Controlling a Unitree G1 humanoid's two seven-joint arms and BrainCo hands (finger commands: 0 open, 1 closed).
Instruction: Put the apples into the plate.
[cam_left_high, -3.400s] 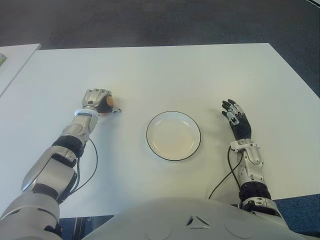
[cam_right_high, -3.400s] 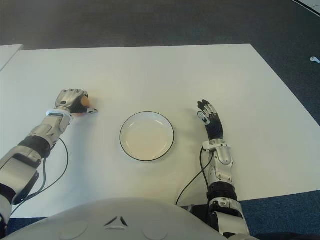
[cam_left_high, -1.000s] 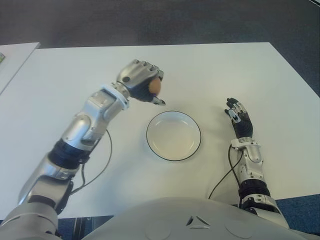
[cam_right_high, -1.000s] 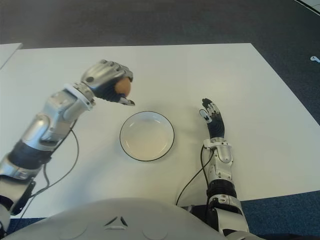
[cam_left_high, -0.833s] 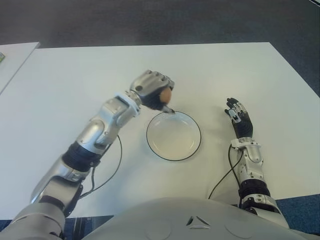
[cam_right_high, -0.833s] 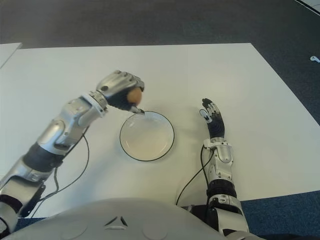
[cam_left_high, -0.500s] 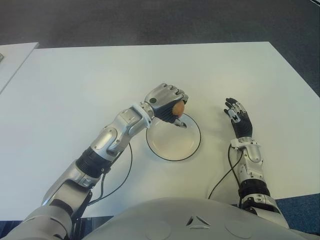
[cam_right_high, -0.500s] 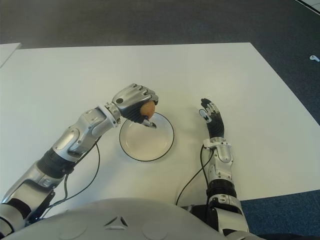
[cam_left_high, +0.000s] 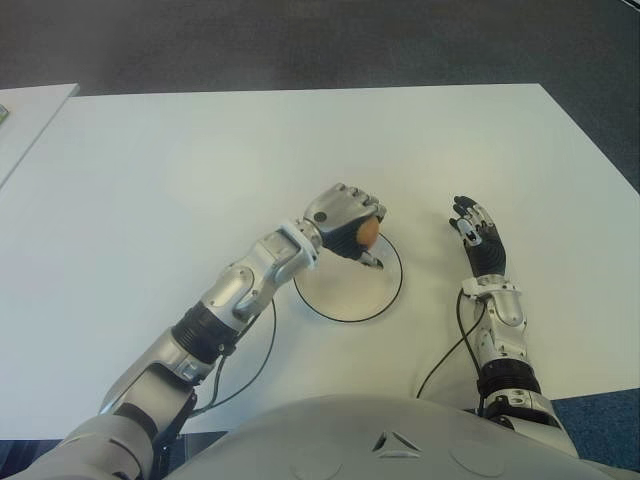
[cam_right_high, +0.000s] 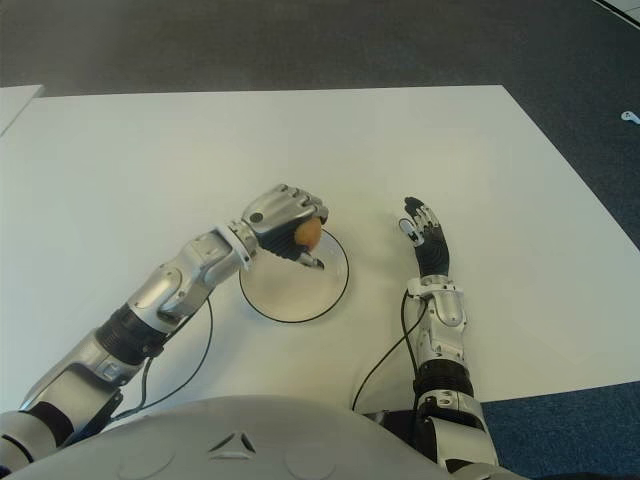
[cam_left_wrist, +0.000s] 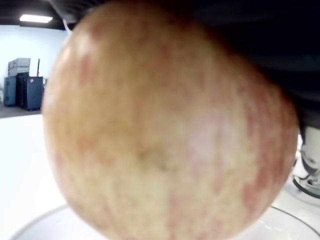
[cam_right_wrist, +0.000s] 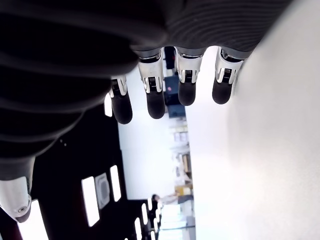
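Gripping apple (cam_left_high: 367, 231), left robot hand (cam_left_high: 345, 220), above plate (cam_left_high: 385, 300)

Plate (cam_left_high: 385, 300) half hidden behind left hand (cam_left_high: 345, 218)

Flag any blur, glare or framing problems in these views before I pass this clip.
Left wrist view: the apple fills the frame, soft-focused, with only a sliver of the plate beneath. Right wrist view: the right hand is dark against a washed-out white table. Eye views: evenly lit; the left hand holds the apple over the plate.
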